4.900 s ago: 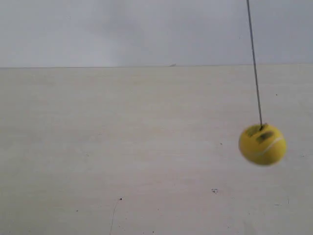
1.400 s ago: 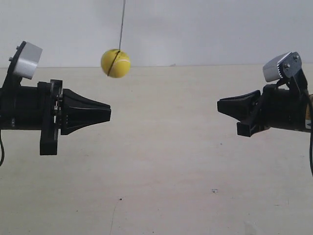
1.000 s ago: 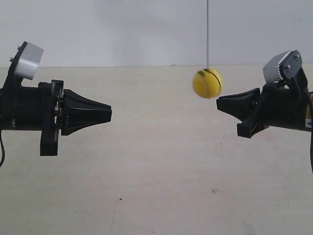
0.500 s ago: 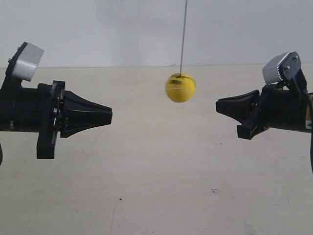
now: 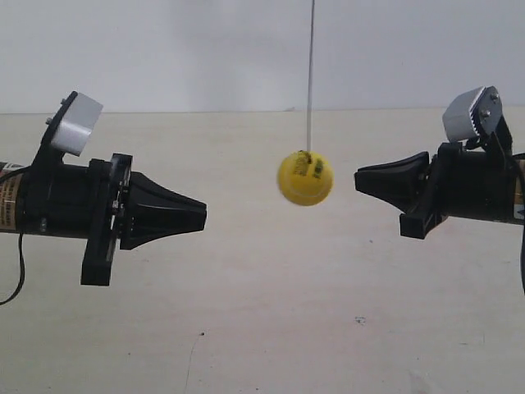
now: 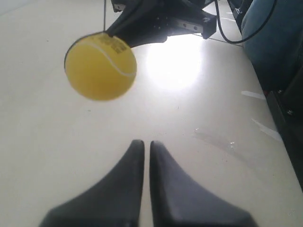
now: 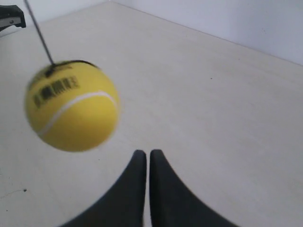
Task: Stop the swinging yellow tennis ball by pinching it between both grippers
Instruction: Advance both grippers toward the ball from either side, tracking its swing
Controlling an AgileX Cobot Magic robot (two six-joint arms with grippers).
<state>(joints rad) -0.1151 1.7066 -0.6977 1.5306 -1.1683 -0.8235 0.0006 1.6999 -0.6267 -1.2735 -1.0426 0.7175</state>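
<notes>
The left gripper (image 6: 144,144) and the right gripper (image 7: 147,153) are each holding their jaws nearly together (a thin slit showing). Beyond the tips, the yellow tennis ball (image 5: 305,177) is hanging from its string (image 5: 310,74) between them, touching neither, nearer the right gripper.

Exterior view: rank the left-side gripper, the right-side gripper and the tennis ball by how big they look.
1. gripper at the exterior view's left
2. gripper at the exterior view's right, looking slightly smaller, though its angle makes that unsure
3. yellow tennis ball, clearly smallest
</notes>
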